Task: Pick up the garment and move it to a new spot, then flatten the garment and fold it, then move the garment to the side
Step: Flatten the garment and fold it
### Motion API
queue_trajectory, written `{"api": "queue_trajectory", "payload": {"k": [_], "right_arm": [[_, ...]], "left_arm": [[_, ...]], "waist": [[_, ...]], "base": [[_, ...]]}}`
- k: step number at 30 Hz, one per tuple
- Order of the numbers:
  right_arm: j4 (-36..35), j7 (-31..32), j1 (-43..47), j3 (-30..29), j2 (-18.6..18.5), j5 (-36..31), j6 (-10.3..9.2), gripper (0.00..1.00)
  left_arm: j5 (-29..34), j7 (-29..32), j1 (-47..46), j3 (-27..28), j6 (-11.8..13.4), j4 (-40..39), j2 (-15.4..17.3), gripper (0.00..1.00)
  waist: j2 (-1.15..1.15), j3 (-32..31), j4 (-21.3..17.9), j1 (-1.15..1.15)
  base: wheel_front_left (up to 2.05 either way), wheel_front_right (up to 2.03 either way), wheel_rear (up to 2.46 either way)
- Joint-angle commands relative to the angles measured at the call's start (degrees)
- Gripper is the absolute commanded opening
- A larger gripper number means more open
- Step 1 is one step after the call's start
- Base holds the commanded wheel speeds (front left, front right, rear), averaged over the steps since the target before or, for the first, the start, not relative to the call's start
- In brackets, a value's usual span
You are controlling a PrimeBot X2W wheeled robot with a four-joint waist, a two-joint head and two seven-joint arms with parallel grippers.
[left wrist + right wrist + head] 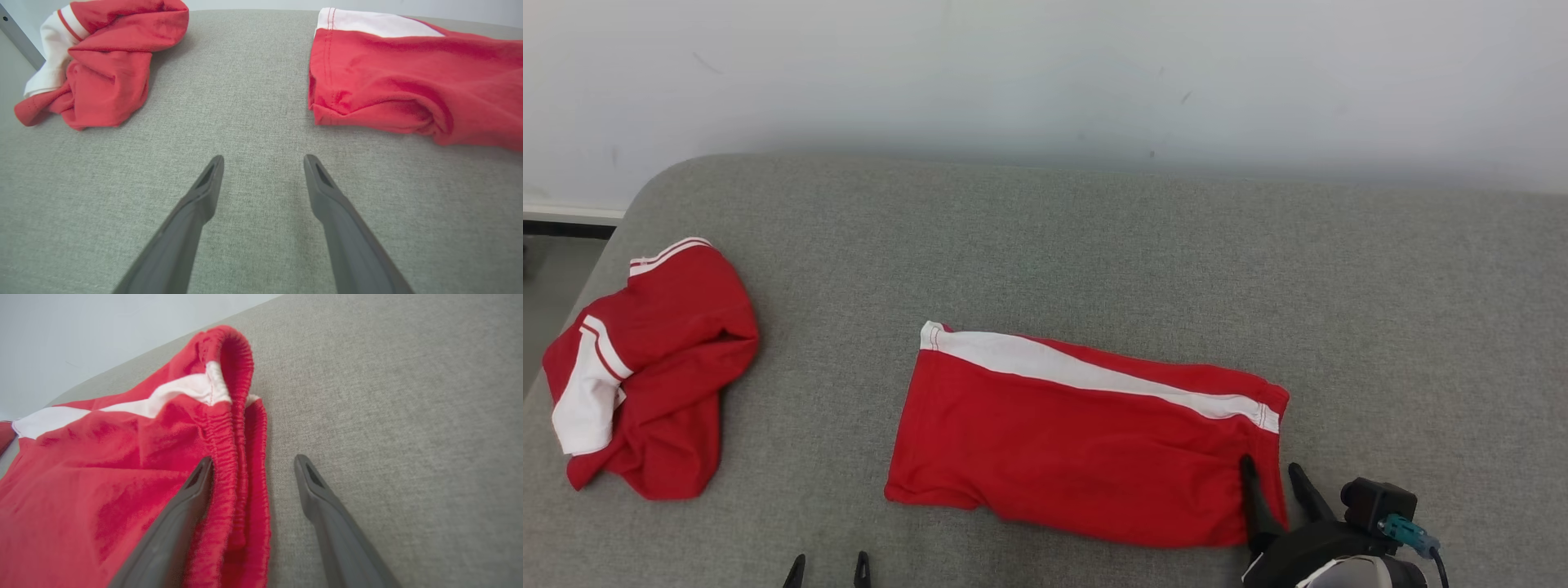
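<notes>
Right wrist view: right gripper (253,460), spread wide and empty, straddles the elastic waistband (241,396) of the folded red fabric shorts (81,498), white-striped; their length runs toward ten o'clock.

The left tool (829,559) and right tool (1270,465) each have two long dark grey fingers (196,212), tapering, with a slotted recess near the tip. Behind the right tool: black housing (1307,549), teal connector (1403,531) with dark cable (1440,563), pale forearm shell (1347,573)
</notes>
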Motion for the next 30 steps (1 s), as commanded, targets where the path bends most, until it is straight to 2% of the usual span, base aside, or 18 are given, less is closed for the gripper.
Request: {"api": "queue_trajectory", "payload": {"k": [1, 3, 4, 5, 6, 7, 14, 20, 27, 30], "right_arm": [[0.75, 0.20, 0.21, 1.40, 0.17, 1.65, -0.14, 1.00], [0.84, 0.21, 0.16, 3.37, 0.23, 3.51, -0.14, 0.97], [0.64, 0.28, 0.10, 4.49, 0.25, 4.45, -0.14, 0.57], [0.45, 0.28, 0.11, 5.44, 0.24, 5.29, -0.14, 0.44], [0.36, 0.27, 0.13, 6.04, 0.23, 5.95, -0.14, 0.18], [0.17, 0.27, 0.09, 6.55, 0.20, 6.55, -0.14, 0.00], [-1.75, 0.12, 0.34, 5.56, -1.52, 12.49, -0.14, 0.00], [-3.56, 0.12, 0.91, 5.28, -5.02, 17.10, -0.14, 0.00], [-4.52, 1.31, -0.92, 10.52, -10.36, 22.42, -0.14, 0.00], [-7.70, 3.24, -1.58, 13.21, -10.40, 27.61, -0.14, 0.00]], "left_arm": [[-0.10, -0.19, -0.59, -0.14, -0.15, 0.15, -0.10, 1.00], [-0.21, -0.19, -0.62, -0.16, -0.12, 0.35, -0.09, 1.00], [-0.26, -0.19, -0.66, -0.14, -0.13, 0.44, -0.10, 1.00], [-0.30, -0.19, -0.66, -0.14, -0.16, 0.57, -0.09, 1.00], [-0.35, -0.19, -0.66, -0.09, -0.18, 0.69, -0.09, 1.00], [-0.33, -0.19, -0.73, -0.04, -0.21, 0.84, -0.09, 1.00], [-0.48, -0.19, -0.46, -0.08, -0.02, 1.15, -0.09, 1.00], [-0.69, -0.19, 0.43, -0.09, -0.05, 1.39, -0.10, 1.00], [-0.80, -0.19, 0.86, -0.35, -0.13, 1.54, -0.09, 1.00], [-1.64, -0.19, 0.77, -0.82, -0.29, 1.61, -0.09, 1.00]], "waist": [[0.00, 0.06, 0.03, 0.00], [0.00, 0.14, 0.02, 0.00], [0.00, 0.17, 0.01, 0.00], [0.00, 0.19, -0.02, 0.00], [0.00, 0.22, -0.04, 0.00], [0.00, 0.26, -0.05, 0.00], [0.00, 0.01, -0.27, 0.00], [0.00, -1.04, -1.36, 0.00], [0.00, -1.99, -2.60, 0.00], [0.00, -2.15, -2.88, 0.00]], "base": [[0.00, 0.00, 0.00], [0.00, 0.00, 0.00], [0.00, 0.00, 0.00], [0.00, 0.00, 0.00], [0.00, 0.00, 0.00], [0.00, 0.00, 0.00], [0.00, 0.00, 0.00], [0.00, 0.00, 0.00], [0.00, 0.00, 0.00], [0.00, 0.00, 0.00]]}}
